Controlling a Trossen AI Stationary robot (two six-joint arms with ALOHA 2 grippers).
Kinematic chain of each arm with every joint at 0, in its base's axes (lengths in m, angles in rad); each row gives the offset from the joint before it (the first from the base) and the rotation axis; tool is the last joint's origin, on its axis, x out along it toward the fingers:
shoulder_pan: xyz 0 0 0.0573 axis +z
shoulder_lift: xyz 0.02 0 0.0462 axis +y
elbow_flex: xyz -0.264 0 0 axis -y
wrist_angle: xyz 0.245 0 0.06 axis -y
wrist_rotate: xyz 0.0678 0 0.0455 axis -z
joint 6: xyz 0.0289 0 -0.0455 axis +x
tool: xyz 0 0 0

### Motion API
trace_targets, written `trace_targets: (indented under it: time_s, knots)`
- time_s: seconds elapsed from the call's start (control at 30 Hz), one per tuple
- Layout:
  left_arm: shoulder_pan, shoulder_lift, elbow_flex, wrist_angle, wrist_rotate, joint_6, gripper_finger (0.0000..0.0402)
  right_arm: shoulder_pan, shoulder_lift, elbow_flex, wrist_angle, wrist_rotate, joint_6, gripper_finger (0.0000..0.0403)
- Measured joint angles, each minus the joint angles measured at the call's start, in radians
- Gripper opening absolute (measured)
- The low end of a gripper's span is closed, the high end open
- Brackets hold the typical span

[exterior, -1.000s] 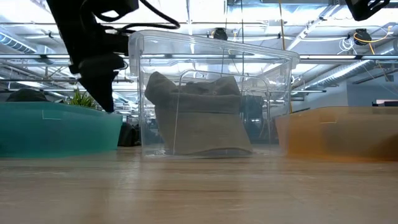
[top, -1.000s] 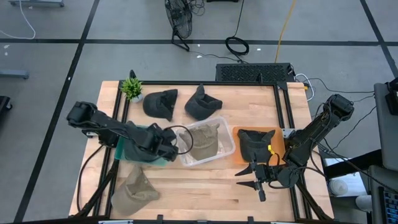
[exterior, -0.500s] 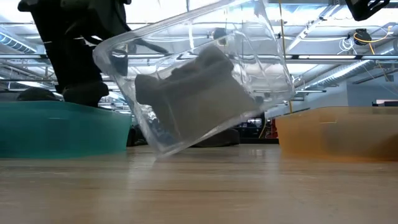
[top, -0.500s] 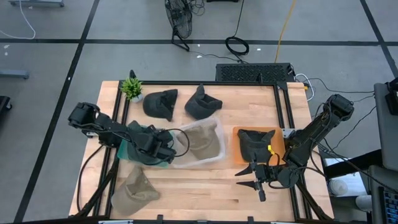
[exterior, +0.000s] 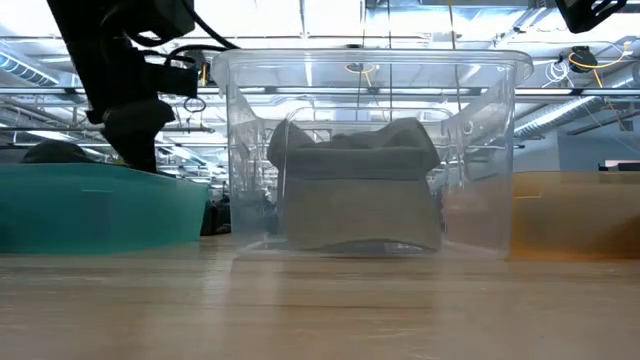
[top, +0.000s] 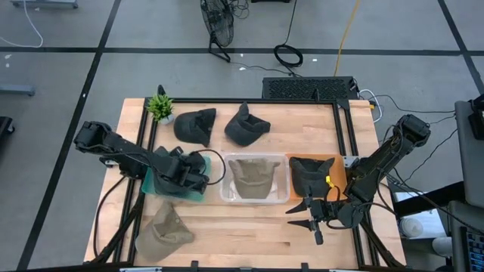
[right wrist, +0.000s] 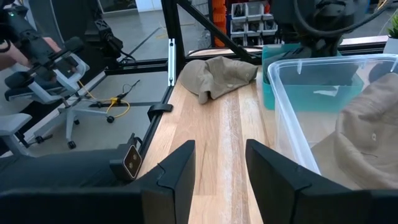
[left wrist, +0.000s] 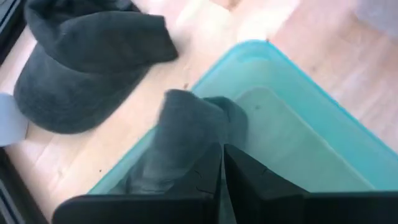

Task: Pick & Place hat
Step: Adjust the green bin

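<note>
Six hats on the desk: four dark, two tan. Three bins: teal, clear, orange. One plant.

We note a light wooden table carrying three bins in a row: teal bin at left, clear bin in the middle, orange bin at right. Behind them lie two dark caps and a small potted plant. Near the front left corner a tan hat rests directly on the wood.
</note>
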Motion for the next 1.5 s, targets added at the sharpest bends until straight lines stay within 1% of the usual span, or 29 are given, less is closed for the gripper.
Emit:
trace_targets:
  time_s: [0.13, 0.23, 0.33, 0.53, 0.6, 0.7, 0.77, 0.87, 0.93, 1.03, 1.17, 1.27, 1.33, 1.43, 1.5]
  knots:
    - [0.005, -0.032, 0.000, 0.048, -0.017, -0.025, 0.0031, 0.000, 0.000, 0.000, 0.000, 0.000, 0.001, 0.0130]
    - [-0.003, -0.035, 0.001, 0.103, -0.047, 0.026, 0.0031, 0.000, 0.000, 0.000, -0.001, 0.000, 0.000, 0.0130]
    - [0.016, -0.034, 0.001, 0.044, -0.067, 0.061, 0.0031, 0.000, 0.000, 0.000, -0.001, 0.000, 0.001, 0.0130]
    - [0.080, -0.045, -0.001, -0.093, -0.066, 0.049, 0.0031, 0.000, 0.000, 0.000, -0.001, 0.000, 0.000, 0.0130]
    - [0.091, -0.050, -0.001, -0.090, -0.078, 0.063, 0.0031, 0.000, 0.000, 0.000, -0.002, 0.000, -0.005, 0.0130]
    - [0.111, -0.048, -0.001, -0.076, -0.132, 0.090, 0.0031, 0.000, 0.000, 0.000, -0.002, 0.000, -0.008, 0.0130]
    - [0.131, -0.049, -0.001, -0.037, -0.140, 0.112, 0.0031, 0.000, 0.000, 0.000, -0.002, 0.000, -0.006, 0.0130]
    - [0.150, -0.048, -0.001, 0.062, -0.085, 0.181, 0.0031, 0.000, 0.000, 0.000, -0.002, 0.000, -0.006, 0.0130]
    - [0.150, -0.048, -0.001, 0.112, -0.018, 0.292, 0.0031, 0.000, 0.000, 0.000, -0.002, 0.000, -0.006, 0.0130]
    - [0.142, -0.048, -0.001, 0.135, 0.071, 0.498, 0.0031, 0.000, 0.000, 0.000, -0.008, 0.000, -0.008, 0.0130]
    - [0.157, -0.048, -0.001, 0.136, 0.086, 0.647, 0.0031, 0.000, 0.000, 0.000, -0.008, 0.000, -0.006, 0.0130]
    - [0.196, -0.048, -0.001, 0.135, 0.099, 0.694, 0.0035, 0.000, 0.000, 0.000, -0.009, 0.000, -0.006, 0.0130]
    - [0.225, -0.048, -0.001, 0.135, 0.111, 0.709, 0.0048, 0.000, 0.000, 0.000, -0.010, 0.000, -0.009, 0.0130]
    - [0.261, -0.048, -0.001, 0.144, 0.121, 0.719, 0.0078, 0.000, 0.000, 0.000, -0.010, 0.000, -0.020, 0.0130]
    - [0.285, -0.048, -0.001, 0.163, 0.170, 0.718, 0.0103, -0.001, 0.000, 0.000, -0.010, 0.000, -0.024, 0.0130]
